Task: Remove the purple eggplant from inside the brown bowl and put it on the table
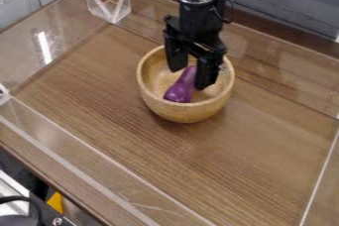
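Note:
The brown bowl [172, 111] sits near the middle of the table [133, 161]. Inside it lies the purple eggplant [180, 86], tilted against the bowl's floor. My gripper [193, 74] hangs open over the bowl's right half, its black fingers [211, 76] reaching down inside the rim. One finger stands left of the eggplant's upper end and the other right of it. Nothing is gripped between them. The eggplant's top end is partly hidden behind the fingers.
Low clear plastic walls [79, 175] ring the tabletop. A clear plastic stand [109, 4] sits at the back left corner. Wood-grain surface stretches to the left and front of the bowl.

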Available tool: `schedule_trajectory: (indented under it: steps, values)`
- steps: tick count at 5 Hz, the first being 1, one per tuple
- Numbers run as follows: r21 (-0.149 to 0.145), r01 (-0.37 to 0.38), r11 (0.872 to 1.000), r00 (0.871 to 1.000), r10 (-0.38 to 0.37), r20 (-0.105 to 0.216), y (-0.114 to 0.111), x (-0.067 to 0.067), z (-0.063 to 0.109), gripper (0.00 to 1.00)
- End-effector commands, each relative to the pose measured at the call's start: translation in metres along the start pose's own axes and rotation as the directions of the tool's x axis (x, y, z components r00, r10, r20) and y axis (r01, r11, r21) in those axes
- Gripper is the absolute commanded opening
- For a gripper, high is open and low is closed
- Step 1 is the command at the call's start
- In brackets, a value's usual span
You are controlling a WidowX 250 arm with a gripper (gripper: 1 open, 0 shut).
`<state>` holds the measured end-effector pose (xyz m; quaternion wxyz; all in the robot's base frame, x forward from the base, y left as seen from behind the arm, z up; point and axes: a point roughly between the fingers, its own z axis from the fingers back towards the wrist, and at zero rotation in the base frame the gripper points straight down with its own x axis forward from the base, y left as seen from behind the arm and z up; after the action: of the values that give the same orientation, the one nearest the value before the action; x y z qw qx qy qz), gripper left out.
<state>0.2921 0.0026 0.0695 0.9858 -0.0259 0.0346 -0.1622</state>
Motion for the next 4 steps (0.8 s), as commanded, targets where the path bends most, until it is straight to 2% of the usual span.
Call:
schedule_trajectory:
  steps: [1, 2, 4]
  values:
    - [0.012, 0.001, 1.000, 0.999, -0.002, 0.042, 0.007, 0.007, 0.013, 1.00]
    - [0.007, -0.009, 1.000, 0.999, 0.009, 0.040, 0.012, 0.006, 0.014, 1.00]
    - [-0.006, -0.115, 0.993, 0.993, 0.115, 0.038, 0.007, 0.014, -0.019, 1.00]
